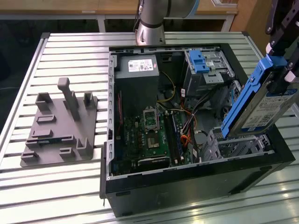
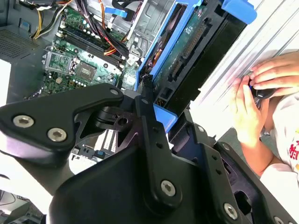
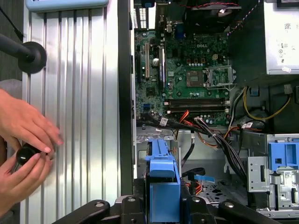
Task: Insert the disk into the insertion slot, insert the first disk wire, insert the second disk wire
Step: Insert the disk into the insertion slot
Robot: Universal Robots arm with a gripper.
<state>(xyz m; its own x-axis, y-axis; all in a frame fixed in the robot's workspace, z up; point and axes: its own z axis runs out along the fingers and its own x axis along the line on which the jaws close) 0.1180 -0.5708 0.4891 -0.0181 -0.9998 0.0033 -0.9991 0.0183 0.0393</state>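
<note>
At the exterior view's right, in the upper part of the frame, the pincer (image 1: 280, 67) is clamped shut on the top end of the disk (image 1: 261, 105), gripping its blue carrier. The disk hangs tilted, label toward the camera, its lower end down inside the open computer case (image 1: 187, 191). That lower end sits right at the mouth of the insertion slot (image 1: 243, 147), the perforated silver cage in the lower right of the frame; whether the two touch I cannot tell. Further back stands the taller bay (image 1: 210, 74) with its blue latch (image 1: 198, 60). The case lies on the slatted table (image 1: 70, 51), with a grey fixture (image 1: 60, 126) well apart on the exterior view's left. In the first wrist view a person's hands (image 3: 23, 135) hold a small dark object (image 3: 25, 154) over the table beside the case.
</note>
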